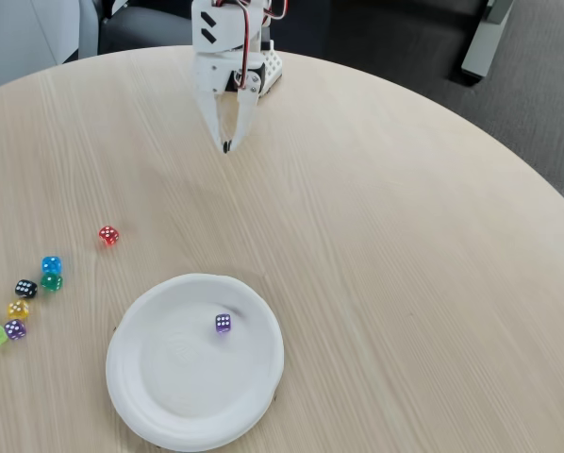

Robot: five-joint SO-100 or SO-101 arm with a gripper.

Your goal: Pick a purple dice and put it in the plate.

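Nearest, the plate [150, 415] holds the purple dice [223, 323], well apart from the closed, empty gripper [227, 146].

The arm [227, 42] is white plastic, blocky above the claw [227, 146]. A black chevron-like mark sits on the white housing above the claw, on its left face in the fixed view. Red and dark wires loop out at the top, above and right of the claw. The claw itself is two long white fingers [209, 109] tapering to narrow dark tips. A dark screw or pivot shows on the right finger's upper part, beside an orange-red spot.
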